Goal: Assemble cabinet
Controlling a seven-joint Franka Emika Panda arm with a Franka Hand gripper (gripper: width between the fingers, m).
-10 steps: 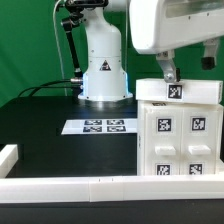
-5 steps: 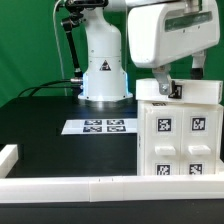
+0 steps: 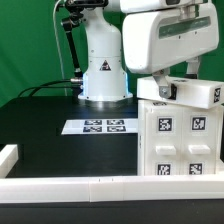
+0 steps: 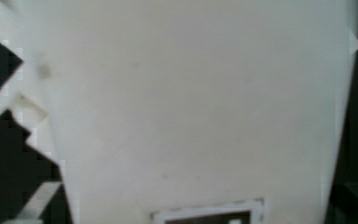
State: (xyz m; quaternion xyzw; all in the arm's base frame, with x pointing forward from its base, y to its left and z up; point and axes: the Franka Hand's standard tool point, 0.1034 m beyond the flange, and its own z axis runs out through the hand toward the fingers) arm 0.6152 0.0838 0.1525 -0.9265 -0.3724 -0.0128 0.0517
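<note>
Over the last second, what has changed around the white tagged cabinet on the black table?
The gripper and its bulky white wrist housing have swung toward the exterior view's left and lower over the white tagged cabinet. The top white panel, straight before, is now turned flat on the cabinet, its right end swung toward the camera. The marker board and the white rail stayed put.

White rounded arm (image 3: 170,40), black triangle emblem on base (image 3: 103,68), black cables (image 3: 70,45).
</note>
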